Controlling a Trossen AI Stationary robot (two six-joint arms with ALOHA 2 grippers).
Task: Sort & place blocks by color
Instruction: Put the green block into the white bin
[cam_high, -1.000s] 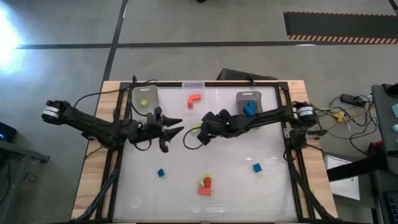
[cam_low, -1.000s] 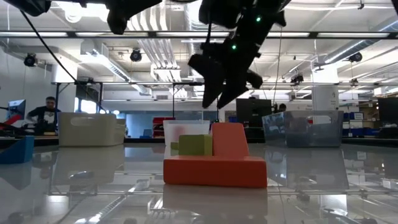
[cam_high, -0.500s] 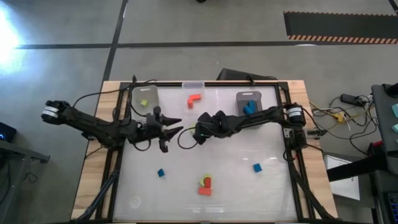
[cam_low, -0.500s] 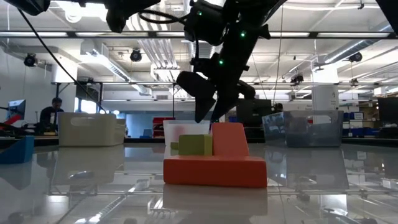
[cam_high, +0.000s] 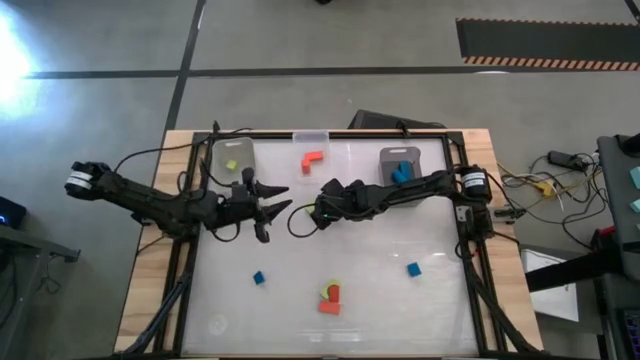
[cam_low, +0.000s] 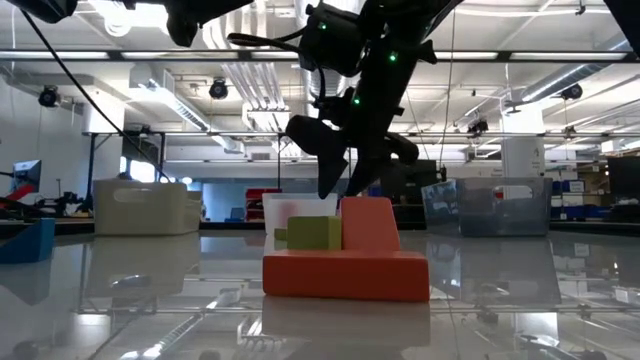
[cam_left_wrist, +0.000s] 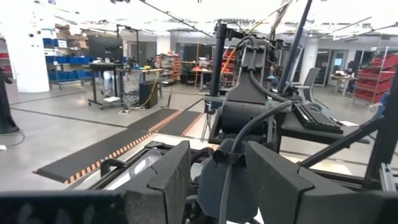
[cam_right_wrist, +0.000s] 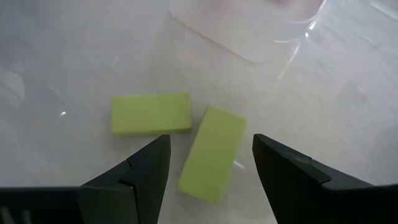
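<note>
Now right end effector straddles one green bar, fingers spread.

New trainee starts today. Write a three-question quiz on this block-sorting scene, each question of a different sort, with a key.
1. True or false: the right gripper is closed on a green bar.
2. Multiple choice: in the high view, what colour is the block in the bin at the table's far left? A. blue B. lime green C. orange-red
3. Short answer: how many lime green bars lie on the table ahead of the right gripper in its wrist view?

Key
1. False. Its jaws stand open above the tilted bar, empty.
2. B. A lime green block lies in it.
3. Two, lying apart and at an angle to each other.
</note>
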